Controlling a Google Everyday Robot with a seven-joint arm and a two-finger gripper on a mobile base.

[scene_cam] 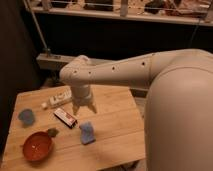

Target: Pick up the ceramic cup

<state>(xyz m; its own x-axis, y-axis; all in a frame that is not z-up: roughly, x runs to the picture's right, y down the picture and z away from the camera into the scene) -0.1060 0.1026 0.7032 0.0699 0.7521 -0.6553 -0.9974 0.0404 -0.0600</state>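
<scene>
The ceramic cup (26, 117) is small, short and light blue. It stands near the left edge of the wooden table (112, 132). My gripper (84, 108) hangs from the white arm over the middle of the table, well to the right of the cup and apart from it. It points down, well above the tabletop, next to a red and white packet (65, 117). Nothing shows between its fingers.
A wide red-orange bowl (37, 146) sits at the front left with a small dark object (52, 132) beside it. A flat blue sponge-like block (87, 133) lies in front of the gripper. A white bottle (58, 100) lies at the back left. A dark railing runs behind the table.
</scene>
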